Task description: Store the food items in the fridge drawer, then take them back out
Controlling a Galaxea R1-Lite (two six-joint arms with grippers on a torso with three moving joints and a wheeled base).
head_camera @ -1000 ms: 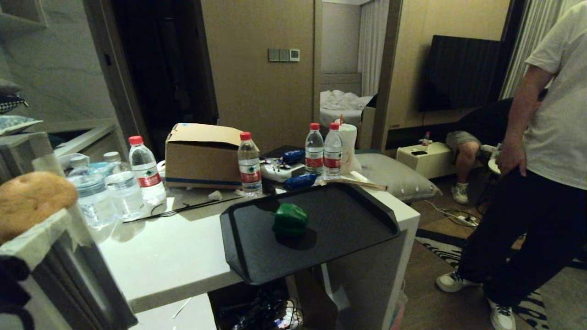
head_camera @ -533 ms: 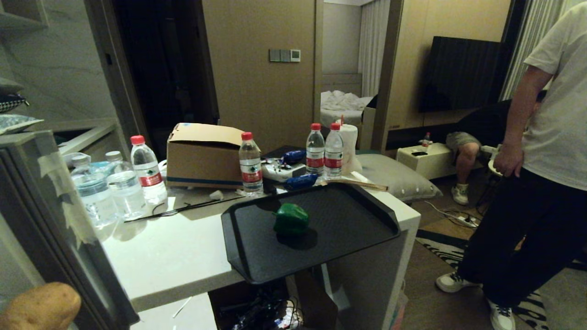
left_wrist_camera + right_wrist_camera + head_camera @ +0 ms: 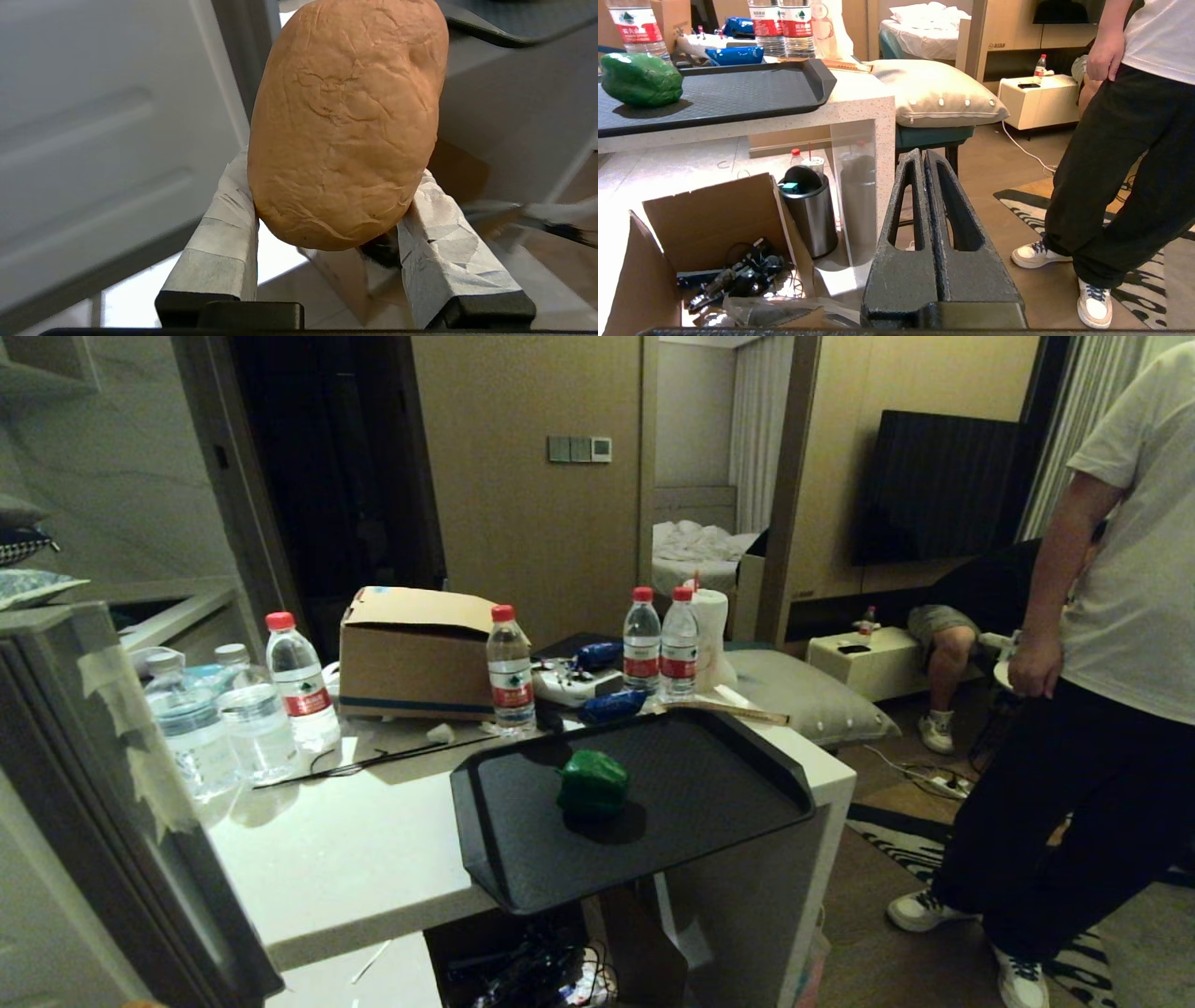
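Change since 1 second ago: the potato [image 3: 343,126], then at the head view's left edge above the grey door panel [image 3: 112,784], has dropped to the near-left corner and out of that view; only the left wrist view shows it now. Head view otherwise unchanged.

Left gripper [image 3: 327,228]: taped fingers [image 3: 224,242] clamped on the potato's lower end, potato standing up between them. Pale panels lie just behind it; the drawer cannot be made out in any view.

Right gripper [image 3: 928,205]: fingers pressed together, empty, low beside the counter's right end, above the floor.

Green pepper [image 3: 591,782]: on the black tray [image 3: 709,821], left of centre, touching nothing else.

Tray: on the white counter [image 3: 355,868], its near-right corner overhanging the counter edge.

Counter, far side: 1 cardboard box [image 3: 415,653], 4 red-capped bottles [image 3: 510,667], more clear bottles [image 3: 191,733] at far left, blue packets [image 3: 611,706], a black cable [image 3: 373,761].

Under the counter: an open carton of cables [image 3: 728,275], a steel bin [image 3: 808,214].

Right of the counter: a cushion [image 3: 808,695] on a chair, a rug, then 1 person [image 3: 1102,709] standing near, hand at the hip; a 2nd person seated far behind.

Open room: bare counter near-left of the tray; floor between counter end and the standing person, with a power strip and cables farther back.
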